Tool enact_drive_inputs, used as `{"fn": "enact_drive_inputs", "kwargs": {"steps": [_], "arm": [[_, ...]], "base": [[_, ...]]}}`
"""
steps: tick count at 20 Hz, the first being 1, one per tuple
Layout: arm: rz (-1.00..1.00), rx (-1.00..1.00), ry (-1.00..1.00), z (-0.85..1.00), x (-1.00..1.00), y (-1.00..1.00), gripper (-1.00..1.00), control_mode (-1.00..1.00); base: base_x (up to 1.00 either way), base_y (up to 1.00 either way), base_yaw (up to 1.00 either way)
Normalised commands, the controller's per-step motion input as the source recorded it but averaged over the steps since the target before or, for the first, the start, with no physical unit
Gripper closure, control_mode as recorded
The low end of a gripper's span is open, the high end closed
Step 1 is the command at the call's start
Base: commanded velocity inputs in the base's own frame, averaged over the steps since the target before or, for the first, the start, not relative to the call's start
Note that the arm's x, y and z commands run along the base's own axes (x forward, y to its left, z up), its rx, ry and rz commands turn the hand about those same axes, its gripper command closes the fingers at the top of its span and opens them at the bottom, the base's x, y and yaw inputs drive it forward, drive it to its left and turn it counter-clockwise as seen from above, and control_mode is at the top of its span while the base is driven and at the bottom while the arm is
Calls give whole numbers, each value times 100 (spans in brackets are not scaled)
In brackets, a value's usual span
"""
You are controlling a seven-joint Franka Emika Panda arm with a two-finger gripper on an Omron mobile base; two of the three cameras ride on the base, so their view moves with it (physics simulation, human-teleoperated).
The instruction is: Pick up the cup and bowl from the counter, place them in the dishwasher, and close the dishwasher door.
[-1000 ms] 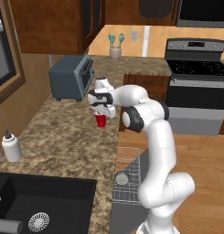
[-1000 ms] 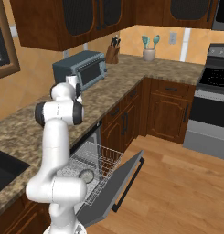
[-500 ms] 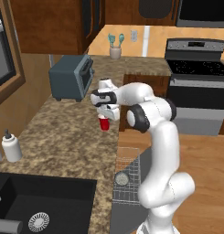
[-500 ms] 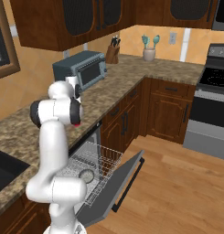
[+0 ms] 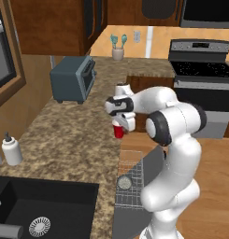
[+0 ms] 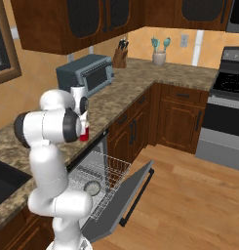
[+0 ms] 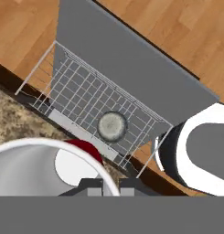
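My gripper [image 5: 119,124] is shut on the rim of the red cup [image 5: 118,132] and holds it just above the front edge of the speckled counter [image 5: 69,140]. From the other side the cup [image 6: 84,135] hangs over the open dishwasher. In the hand view the cup's white rim [image 7: 45,148] curves close in front of the fingertips [image 7: 89,186]. The grey bowl [image 7: 112,125] lies in the wire rack [image 7: 81,98] below. It also shows as the bowl [image 5: 124,182] and the bowl [image 6: 93,187]. The dishwasher door [image 6: 128,193] hangs open and slopes down.
A grey toaster oven [image 5: 73,79] stands at the back of the counter. A white soap bottle [image 5: 12,150] sits by the black sink [image 5: 41,210]. The stove [image 5: 204,70] is at the far right, across wooden floor [image 6: 189,195].
The gripper still holds the cup, and the arm has carried it a little right, over the counter to its front edge above the dishwasher.
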Motion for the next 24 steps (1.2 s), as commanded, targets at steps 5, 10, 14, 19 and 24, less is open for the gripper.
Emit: {"fn": "enact_drive_inputs", "kwargs": {"steps": [5, 10, 14, 19, 24], "arm": [[-21, 9, -8, 32, -72, -43, 100, -100], [-25, 13, 0, 29, -38, -45, 100, -100], [-23, 10, 3, 3, -21, -36, 100, -100], [-15, 9, 5, 0, -30, -25, 100, -100], [-11, 10, 11, 0, -40, -6, 100, -100]], "base": [[0, 0, 0], [0, 0, 0], [0, 0, 0], [0, 0, 0], [0, 0, 0]]}}
